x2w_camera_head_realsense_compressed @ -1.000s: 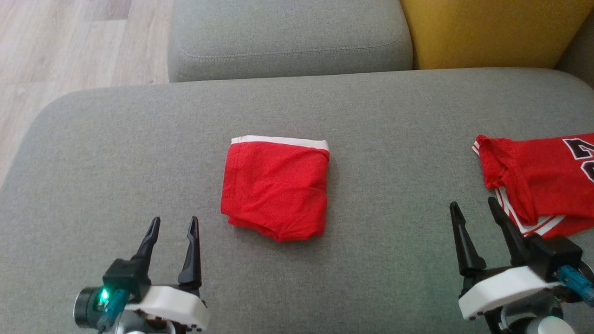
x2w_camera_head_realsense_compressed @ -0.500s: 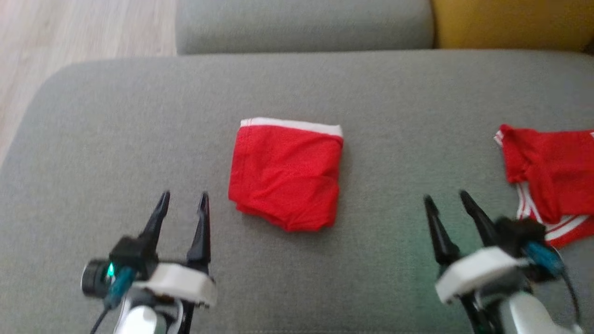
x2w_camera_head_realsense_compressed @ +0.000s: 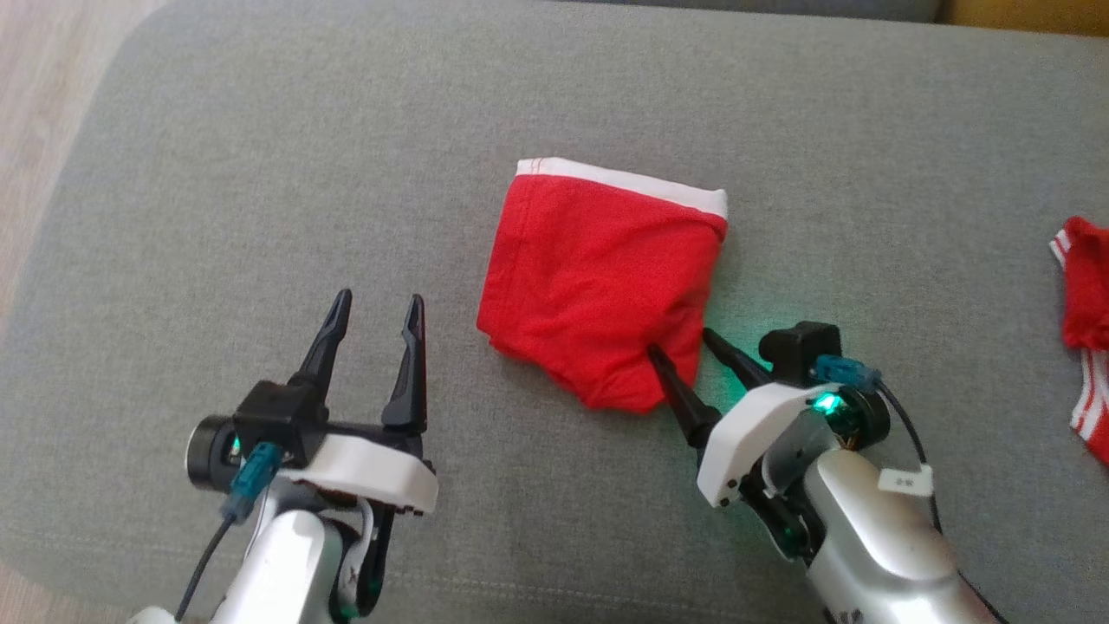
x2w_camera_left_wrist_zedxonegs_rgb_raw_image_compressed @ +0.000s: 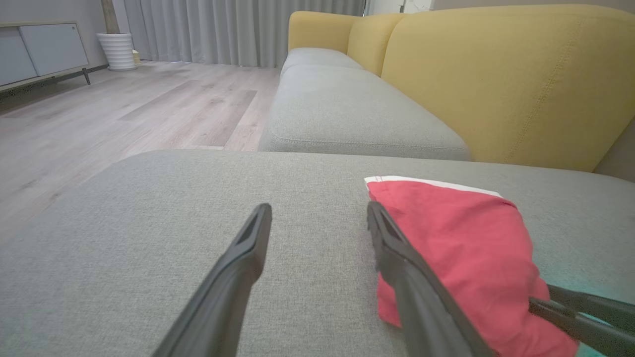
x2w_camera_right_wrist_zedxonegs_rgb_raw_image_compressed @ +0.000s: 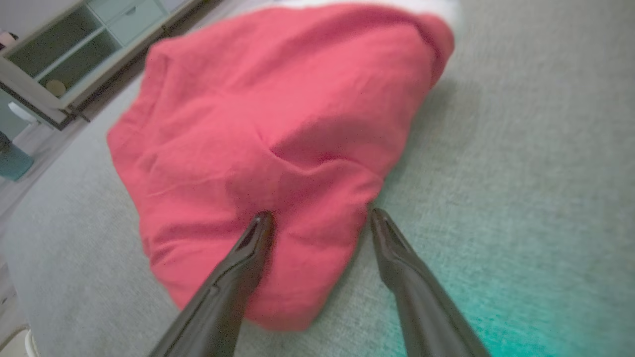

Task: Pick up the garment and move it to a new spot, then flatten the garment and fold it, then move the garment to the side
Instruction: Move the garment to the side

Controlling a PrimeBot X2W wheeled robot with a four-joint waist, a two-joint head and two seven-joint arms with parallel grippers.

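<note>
Head view: a folded red garment [x2w_camera_head_realsense_compressed: 602,277] with a white band along its far edge lies near the middle of a wide grey cushion [x2w_camera_head_realsense_compressed: 260,173]. The left gripper [x2w_camera_head_realsense_compressed: 381,297] hovers over bare cushion just beside the garment's left side, jaws spread wide and holding nothing. The right gripper [x2w_camera_head_realsense_compressed: 678,340] sits at the garment's near right corner, jaws equally wide. One fingertip is over the red cloth and the other is at its edge; the cloth is not pinched. A green light glows at that wrist and tints the cushion. A second red piece with white stripes [x2w_camera_head_realsense_compressed: 1083,338] lies well apart at the right edge. A strip of pale wooden floor [x2w_camera_head_realsense_compressed: 35,69] shows at the far left.

Left wrist view: both dark fingers stand wide apart above the grey fabric with only cushion between them. The right-hand finger overlaps the garment's near edge in the picture, though contact cannot be judged. The other arm's fingers enter low at the right, against the cloth. Beyond are another grey seat [x2w_camera_left_wrist_zedxonegs_rgb_raw_image_compressed: 347,114], a yellow backrest [x2w_camera_left_wrist_zedxonegs_rgb_raw_image_compressed: 496,74], grey curtains [x2w_camera_left_wrist_zedxonegs_rgb_raw_image_compressed: 223,25], a white ribbed pot [x2w_camera_left_wrist_zedxonegs_rgb_raw_image_compressed: 118,49] and a low cabinet [x2w_camera_left_wrist_zedxonegs_rgb_raw_image_compressed: 39,49].

Right wrist view: the red cloth looms close and slightly blurred. The left finger lies over its near corner, and the right finger rests on grey cushion just beside the hem. The jaws are open and grip nothing. A shelf unit [x2w_camera_right_wrist_zedxonegs_rgb_raw_image_compressed: 59,64] shows at the upper left.
</note>
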